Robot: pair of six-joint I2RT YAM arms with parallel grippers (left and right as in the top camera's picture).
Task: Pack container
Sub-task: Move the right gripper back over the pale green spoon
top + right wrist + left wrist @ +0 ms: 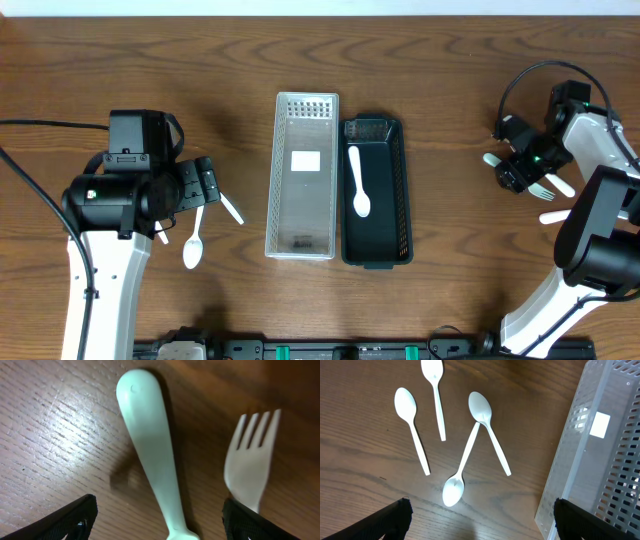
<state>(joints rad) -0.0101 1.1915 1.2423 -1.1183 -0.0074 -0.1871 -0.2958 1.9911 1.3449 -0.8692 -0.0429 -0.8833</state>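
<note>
– White spoon (358, 182) lying lengthwise in the black bin (395, 190): why that one alone?

– Judging by the task, packing has barely begun. One piece is in. The clear bin (303, 175), touching the black bin's long side, holds only a label (305, 160).

– And the loose spoons?

– Four spoons (412, 430) lie flat on the desk (450, 60), beyond the clear bin from the black bin, and two of them overlap. Scattered like this they look like a supply still to be packed. The left hand (480, 527) hovers above them with fingers (390, 520) spread wide, holding nothing. The wide gap would suit coming down on either side of a thin handle.

– Where is the right hand?

– On the black bin's opposite side, well apart from it. The right hand (159, 520) sits low over a pale handle (150, 445), with a fork (250, 465) just beside that. Its fingers (75, 517) are spread, one on each side of the handle, and nothing is pinched. Because the handle runs between them, closing would probably catch it across its width.

– What could go wrong?

– Cutlery lying flat on wood leaves little room to get under it, so a grasp may slip. The fork is close enough to be nudged. Among the spoons, lifting one of the overlapping pair may drag the other along.
</note>
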